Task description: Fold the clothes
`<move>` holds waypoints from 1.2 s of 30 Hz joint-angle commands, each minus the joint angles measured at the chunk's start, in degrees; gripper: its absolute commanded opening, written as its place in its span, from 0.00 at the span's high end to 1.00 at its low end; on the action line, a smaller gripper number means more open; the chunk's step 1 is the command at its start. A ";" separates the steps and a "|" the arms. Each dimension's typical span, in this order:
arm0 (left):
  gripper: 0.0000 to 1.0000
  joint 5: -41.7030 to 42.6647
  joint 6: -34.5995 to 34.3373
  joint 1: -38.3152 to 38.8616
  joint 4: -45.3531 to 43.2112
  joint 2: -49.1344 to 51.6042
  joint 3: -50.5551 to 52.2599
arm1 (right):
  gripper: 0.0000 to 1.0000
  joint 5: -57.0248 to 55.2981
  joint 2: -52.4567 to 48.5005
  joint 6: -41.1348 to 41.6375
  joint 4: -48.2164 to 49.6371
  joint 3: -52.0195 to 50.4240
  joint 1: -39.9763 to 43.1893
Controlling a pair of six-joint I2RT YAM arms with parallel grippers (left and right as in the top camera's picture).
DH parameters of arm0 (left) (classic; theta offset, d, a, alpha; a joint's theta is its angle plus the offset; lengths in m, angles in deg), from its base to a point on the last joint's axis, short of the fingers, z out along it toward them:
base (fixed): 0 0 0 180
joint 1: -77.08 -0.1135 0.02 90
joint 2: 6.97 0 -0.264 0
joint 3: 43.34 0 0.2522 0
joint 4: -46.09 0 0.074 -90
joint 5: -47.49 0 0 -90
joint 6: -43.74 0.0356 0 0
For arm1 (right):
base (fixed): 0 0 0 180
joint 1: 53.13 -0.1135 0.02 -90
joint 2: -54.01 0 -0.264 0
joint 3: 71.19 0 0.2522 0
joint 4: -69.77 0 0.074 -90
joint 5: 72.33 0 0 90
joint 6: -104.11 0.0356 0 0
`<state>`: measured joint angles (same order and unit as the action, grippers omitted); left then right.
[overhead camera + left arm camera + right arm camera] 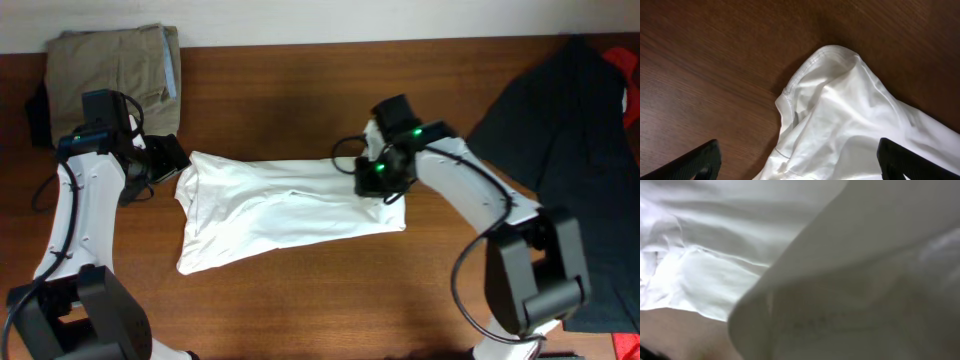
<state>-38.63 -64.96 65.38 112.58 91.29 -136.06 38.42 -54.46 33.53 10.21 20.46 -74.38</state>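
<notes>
Right gripper (384, 178): jaws are closed, pinched on the right end of the white T-shirt (290, 212). Its fingers are not seen in the right wrist view. Blurred white cloth sits close to the lens and fills nearly the whole frame, with 1 raised fold across the right half. Faint marks on that fold cannot be read.

Left gripper (802, 162): jaws are spread wide and nothing is held. Only the 2 dark fingertips (700, 160) are seen, cut off at the lower corners of the left wrist view. A stitched, rounded hem of the T-shirt lies ahead of them on the table (700, 60).

T-shirt: soft, creased cotton, laid as a long band across the table centre, with the left end wider and bunched. Table: dark brown wood grain, matte.

Edges: wood is exposed in front of the T-shirt and behind it. Folded khaki trousers (120, 65) are set at the far left corner, near the left arm. A large dark garment (580, 130) is spread at the right, partly cut off by the frame and well apart from the T-shirt.
</notes>
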 commanded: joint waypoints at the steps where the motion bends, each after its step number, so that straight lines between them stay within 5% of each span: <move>1: 0.01 0.44 -0.17 -0.02 -0.11 0.42 0.17 | 0.91 -0.24 -1.62 3.67 2.71 0.79 -3.91; 12: 0.01 0.44 -0.15 -0.02 -0.07 0.42 0.17 | 0.79 -0.48 -3.04 8.20 8.35 0.76 -10.01; 15: 0.01 0.44 -0.15 -0.02 -0.07 0.42 0.17 | 0.61 -0.50 -3.58 8.81 8.85 0.76 -10.99; 16: 0.01 0.44 -0.15 -0.02 -0.04 0.42 0.17 | 0.43 -0.50 -3.58 8.79 9.05 0.76 -11.23; 18: 0.01 0.46 -0.15 0.04 0.31 0.42 0.17 | 0.37 -0.48 -3.58 8.79 9.94 0.79 -11.58; 24: 0.01 0.44 -0.15 0.04 0.52 0.42 0.17 | 0.38 -0.44 -2.36 6.27 0.59 8.22 -4.81; 27: 0.01 0.46 -0.15 0.04 0.55 0.42 0.17 | 0.62 -0.46 -2.56 5.90 -2.82 6.95 -3.13; 36: 0.01 0.44 -0.15 0.04 0.81 0.42 0.17 | 0.78 2.08 -7.61 9.86 7.34 -0.74 -16.83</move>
<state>-38.42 -64.96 65.38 113.26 91.29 -136.06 38.38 -59.36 42.39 16.29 20.22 -87.85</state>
